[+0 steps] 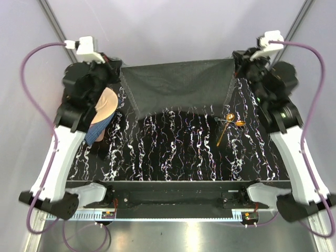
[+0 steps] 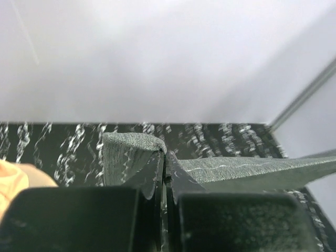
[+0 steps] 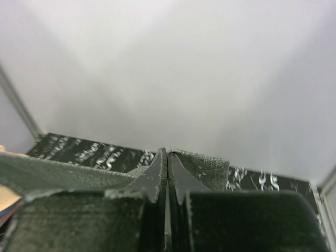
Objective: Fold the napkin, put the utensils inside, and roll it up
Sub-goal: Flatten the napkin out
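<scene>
The grey napkin [image 1: 178,86] hangs stretched between my two grippers at the far side of the table, its lower edge hanging above the tabletop. My left gripper [image 1: 119,69] is shut on the napkin's left corner [image 2: 131,149]. My right gripper [image 1: 234,67] is shut on its right corner [image 3: 202,165]. The gold-orange spoon [image 1: 226,126] and the slim dark utensil [image 1: 230,121] lie crossed on the table just in front of the napkin's right end.
The black marbled table [image 1: 178,152] has a raised front rail [image 1: 178,184]. A peach floppy hat [image 1: 106,105] with a blue cloth [image 1: 97,131] lies at the left, beside the left arm. Grey walls stand close behind the table.
</scene>
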`<state>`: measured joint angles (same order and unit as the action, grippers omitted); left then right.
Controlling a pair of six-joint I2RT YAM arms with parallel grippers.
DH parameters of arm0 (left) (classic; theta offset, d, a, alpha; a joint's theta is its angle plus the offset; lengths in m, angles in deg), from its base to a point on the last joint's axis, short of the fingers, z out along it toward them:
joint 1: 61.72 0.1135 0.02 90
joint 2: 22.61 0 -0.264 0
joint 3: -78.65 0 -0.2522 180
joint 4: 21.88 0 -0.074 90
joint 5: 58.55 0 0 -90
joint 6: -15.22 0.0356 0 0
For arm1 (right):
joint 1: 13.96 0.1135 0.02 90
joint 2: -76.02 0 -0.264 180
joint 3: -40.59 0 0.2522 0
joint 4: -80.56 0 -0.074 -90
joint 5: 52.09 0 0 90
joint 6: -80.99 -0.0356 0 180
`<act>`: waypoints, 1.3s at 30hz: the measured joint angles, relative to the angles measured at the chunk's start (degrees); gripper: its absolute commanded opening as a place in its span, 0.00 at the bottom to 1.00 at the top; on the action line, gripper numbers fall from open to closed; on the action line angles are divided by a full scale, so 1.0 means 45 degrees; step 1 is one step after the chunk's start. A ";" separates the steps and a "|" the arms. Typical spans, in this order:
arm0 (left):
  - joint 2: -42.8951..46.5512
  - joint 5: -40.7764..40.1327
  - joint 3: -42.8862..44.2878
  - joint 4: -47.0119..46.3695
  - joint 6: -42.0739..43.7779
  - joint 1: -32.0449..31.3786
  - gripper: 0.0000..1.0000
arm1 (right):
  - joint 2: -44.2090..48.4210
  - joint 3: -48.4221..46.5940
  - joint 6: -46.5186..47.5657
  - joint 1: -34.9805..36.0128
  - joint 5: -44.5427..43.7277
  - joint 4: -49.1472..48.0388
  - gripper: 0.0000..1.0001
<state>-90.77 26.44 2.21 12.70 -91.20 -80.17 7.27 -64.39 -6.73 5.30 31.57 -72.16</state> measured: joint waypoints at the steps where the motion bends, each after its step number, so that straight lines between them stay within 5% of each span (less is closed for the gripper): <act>1: 0.0321 0.0170 0.0112 0.0087 -0.0005 -0.0019 0.00 | 0.0466 0.0112 0.0063 0.0029 0.0253 -0.0049 0.00; 10: 0.2778 0.1389 0.1180 0.1093 -0.0024 -0.0112 0.00 | 0.2807 0.0277 0.0015 0.0063 0.2929 0.0053 0.00; 18: 0.2448 0.1768 0.2191 0.2560 -0.0024 -0.0034 0.00 | 0.2497 0.0277 -0.0529 0.0063 0.2890 0.0539 0.00; 24: -0.1273 0.2006 0.3536 0.3060 0.0019 0.1841 0.00 | -0.0223 -0.0029 -0.0539 0.0039 0.2011 -0.0209 0.00; 27: -0.4381 0.2259 0.4454 0.3138 0.0034 0.2647 0.00 | -0.3143 -0.0729 -0.0384 -0.0141 0.1501 -0.0782 0.00; 29: -0.7033 0.2599 0.5561 0.3181 0.0049 0.3002 0.06 | -0.5639 -0.1574 -0.0359 -0.0466 0.1282 -0.0962 0.00; 31: -0.9568 0.2929 0.6878 0.3405 0.0063 0.3191 0.30 | -0.8024 -0.2628 -0.0374 -0.0801 0.1311 -0.0957 0.02; 32: -1.0846 0.3065 0.7611 0.3429 0.0087 0.3249 0.50 | -0.9321 -0.3361 -0.0384 -0.1005 0.1375 -0.0903 0.15; 33: -1.1992 0.3128 0.8296 0.3565 0.0087 0.3288 0.62 | -1.0632 -0.4255 -0.0403 -0.1190 0.1443 -0.0714 0.53; 34: -1.2993 0.3143 0.8864 0.3706 0.0112 0.3332 0.81 | -1.2012 -0.5362 -0.0437 -0.1370 0.1569 -0.0423 0.72; 36: -1.4192 0.3118 0.9311 0.3823 0.0185 0.3415 0.91 | -1.4464 -0.8097 -0.0491 -0.1666 0.1778 0.0457 0.88; 39: -1.4838 0.3079 0.9253 0.4245 0.0233 0.3531 0.99 | -1.7592 -1.2186 -0.0457 -0.1982 0.2370 0.1773 0.90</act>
<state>-157.54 40.30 43.85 31.81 -90.15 -64.28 -71.90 -119.23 -8.78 -3.61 42.23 -64.18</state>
